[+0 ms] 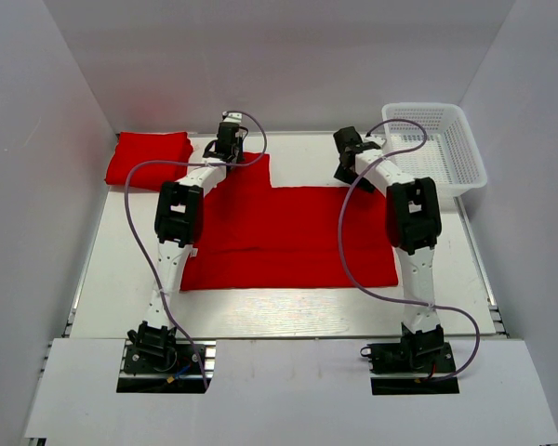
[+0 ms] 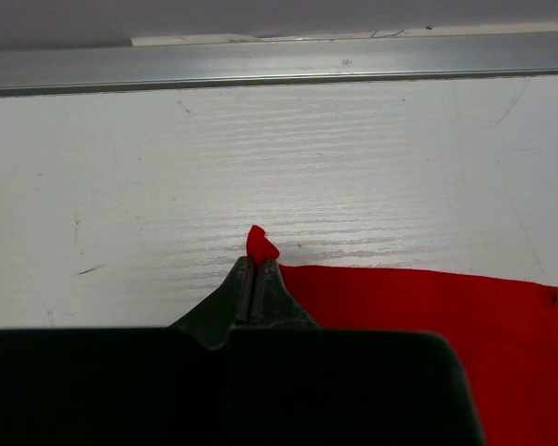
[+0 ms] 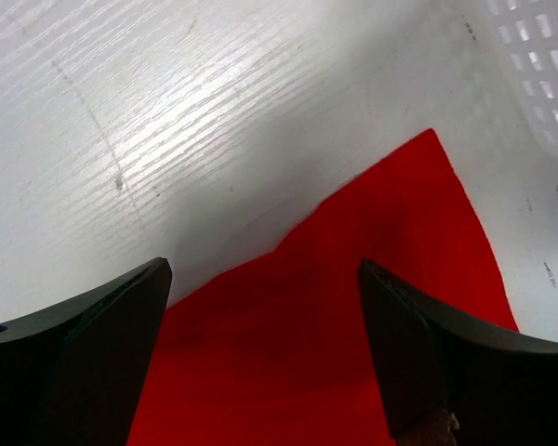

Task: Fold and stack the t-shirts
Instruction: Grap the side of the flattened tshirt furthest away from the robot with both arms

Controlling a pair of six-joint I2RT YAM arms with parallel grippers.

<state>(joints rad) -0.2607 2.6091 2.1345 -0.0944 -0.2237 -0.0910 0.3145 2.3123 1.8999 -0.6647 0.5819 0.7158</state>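
Item: my left gripper (image 2: 257, 268), jaws pressed together on a red corner of the spread t-shirt (image 2: 428, 325); a nub of cloth peeks past the tips.
Item: my right gripper (image 3: 265, 279), fingers wide apart above another corner of that shirt (whether it touches, I cannot tell).
Beyond its right finger: white mesh basket (image 3: 539, 56).
Left of my left gripper: folded t-shirt (image 1: 149, 158), lying on the table (image 1: 121, 269).
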